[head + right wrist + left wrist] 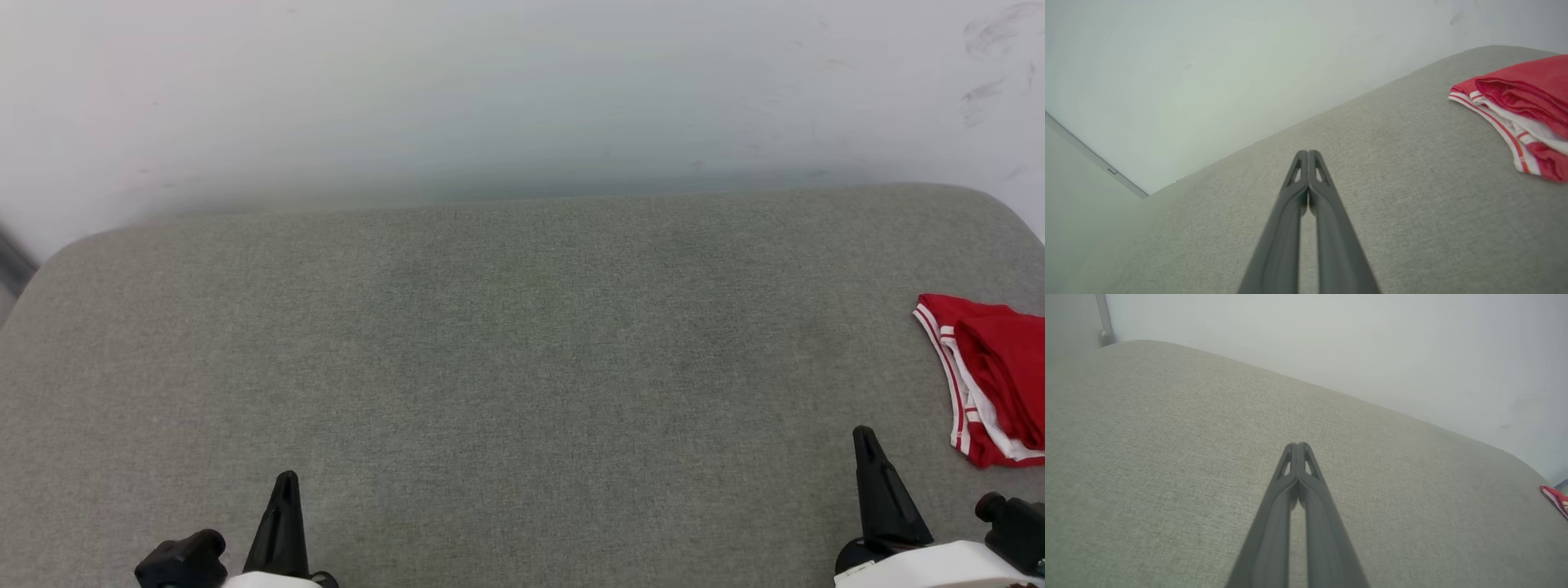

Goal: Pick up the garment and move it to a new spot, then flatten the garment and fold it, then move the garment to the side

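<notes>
The garment [1519, 98] lies folded at the right end of the grey surface [522, 343] — the right wrist view gives its stacked red and white layers, the left wrist view a red sliver. Left gripper [1298, 446] and right gripper [1307, 153] are pressed together, empty.

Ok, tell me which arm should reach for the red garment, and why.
Right, probably. The garment lies folded at the grey cushion's right edge, just ahead of the right hand; the left hand sits far across the cushion. Both hands are shut, so it must open first.
</notes>
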{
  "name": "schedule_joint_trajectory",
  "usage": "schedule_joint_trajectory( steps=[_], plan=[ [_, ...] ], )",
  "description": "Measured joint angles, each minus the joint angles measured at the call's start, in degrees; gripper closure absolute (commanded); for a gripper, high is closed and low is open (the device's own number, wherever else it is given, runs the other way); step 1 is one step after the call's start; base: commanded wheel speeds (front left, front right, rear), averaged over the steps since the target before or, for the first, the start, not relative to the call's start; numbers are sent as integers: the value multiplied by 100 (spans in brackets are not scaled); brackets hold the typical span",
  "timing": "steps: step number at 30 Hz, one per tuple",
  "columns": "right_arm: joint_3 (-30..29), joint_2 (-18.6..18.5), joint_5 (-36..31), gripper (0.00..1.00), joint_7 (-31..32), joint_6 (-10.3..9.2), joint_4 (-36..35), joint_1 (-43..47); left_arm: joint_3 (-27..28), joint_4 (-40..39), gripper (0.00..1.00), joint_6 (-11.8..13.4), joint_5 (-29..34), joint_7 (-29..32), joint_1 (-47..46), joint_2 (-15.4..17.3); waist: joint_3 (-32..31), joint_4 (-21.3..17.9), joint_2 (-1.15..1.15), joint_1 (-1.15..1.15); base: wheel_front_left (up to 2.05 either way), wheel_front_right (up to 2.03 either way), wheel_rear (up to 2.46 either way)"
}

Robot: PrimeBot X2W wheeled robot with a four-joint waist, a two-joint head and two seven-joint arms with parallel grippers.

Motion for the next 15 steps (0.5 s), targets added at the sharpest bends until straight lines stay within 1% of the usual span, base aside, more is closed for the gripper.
schedule_joint_trajectory(
  steps=[15],
  plan=[
    [-43, -22, 1363, 100, 294, -1, 142, -211, 102, 261, 100, -246, -1480, 269, -314, 8, 2, -1, 0, 0, 0, 0, 0]
  ],
)
